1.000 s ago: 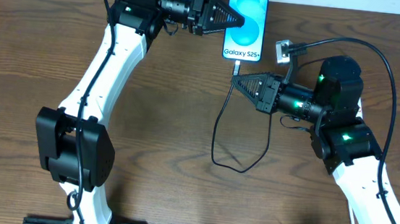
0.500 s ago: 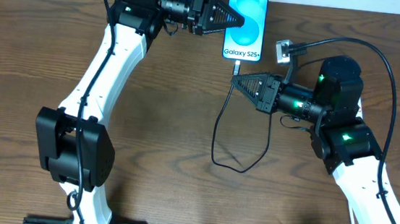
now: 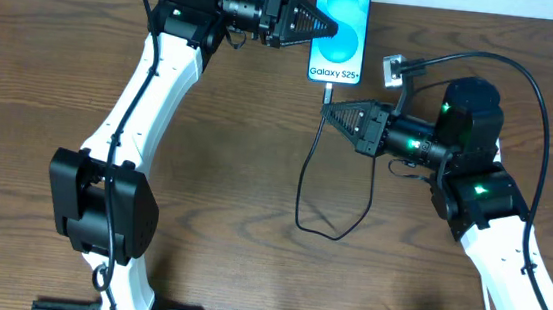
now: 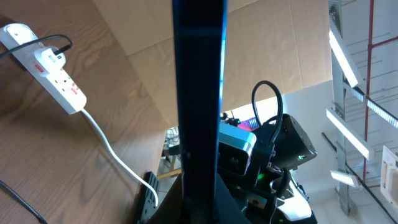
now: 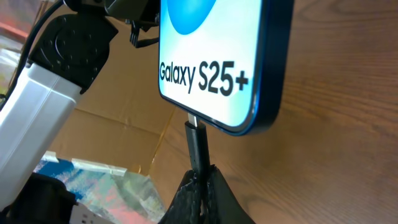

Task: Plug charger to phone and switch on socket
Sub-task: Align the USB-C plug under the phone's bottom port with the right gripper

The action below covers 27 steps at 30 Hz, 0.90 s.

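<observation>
Both grippers: closed down, each loaded.
Left gripper [image 3: 330,26]: clamped on phone [image 3: 344,46] side, screen up, far edge of table [image 3: 215,170].
Right gripper [image 3: 326,111]: pinched on charger [image 5: 198,146] plug, tip at phone's bottom port.
Phone handling: rigid, slick, probably fragile; best held by frame.
Charger handling: limp cable, stiff tip; best gripped near plug.
Socket [image 4: 59,78]: right at the plug tip.

Dark brown wood-grain table [image 3: 235,171], seen from overhead. Beyond the table's edge stand plain brown cardboard panels [image 4: 280,37]. Brightly lit white metal framing [image 4: 344,56] rises behind them.
</observation>
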{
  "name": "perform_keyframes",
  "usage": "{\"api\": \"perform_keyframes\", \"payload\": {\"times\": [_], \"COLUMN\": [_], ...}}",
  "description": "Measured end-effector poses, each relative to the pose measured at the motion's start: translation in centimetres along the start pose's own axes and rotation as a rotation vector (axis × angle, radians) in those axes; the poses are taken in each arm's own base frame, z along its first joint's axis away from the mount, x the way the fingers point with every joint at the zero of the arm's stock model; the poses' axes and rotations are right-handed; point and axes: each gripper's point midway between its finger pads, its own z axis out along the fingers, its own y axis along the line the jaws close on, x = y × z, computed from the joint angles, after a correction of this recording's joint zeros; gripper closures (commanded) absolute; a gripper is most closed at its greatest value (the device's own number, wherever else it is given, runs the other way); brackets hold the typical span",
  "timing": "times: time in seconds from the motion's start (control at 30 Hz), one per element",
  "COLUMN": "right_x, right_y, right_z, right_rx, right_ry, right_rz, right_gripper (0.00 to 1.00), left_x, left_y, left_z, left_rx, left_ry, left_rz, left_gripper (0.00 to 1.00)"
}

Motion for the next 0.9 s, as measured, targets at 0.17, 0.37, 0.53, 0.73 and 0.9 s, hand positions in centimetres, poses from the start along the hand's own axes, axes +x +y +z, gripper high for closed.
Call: {"api": "perform_keyframes", "payload": {"times": [0.17,0.37,0.53,0.73,0.9], "right_x": [-0.03,0.03,0.19,-0.03,-0.17], "right_y": [-0.03,-0.08,-0.49,-0.77,-0.78], "right_z": [-0.03,-0.03,-0.11,-0.2,-0.22], "right_rx": [0.001,0.002,0.017,0.03,0.031], "right_ry": [-0.001,0.001,0.006,-0.004,-0.01], "right_rz": [-0.003,-0.008,-0.004,-0.01,-0.017], "right_gripper": [0.99,0.99,0.99,0.99,0.99], "left_x": [-0.01,-0.01,0.01,0.01,0.01], "left_y": [0.0,0.0,0.0,0.0,0.0], "left_z": [0.0,0.0,0.0,0.0,0.0], "left_rx": [0.0,0.0,0.0,0.0,0.0], "left_ry": [0.0,0.0,0.0,0.0,0.0], "left_rz": [0.01,0.029,0.03,0.03,0.03], "left_gripper": [0.93,0.93,0.93,0.93,0.93]}}
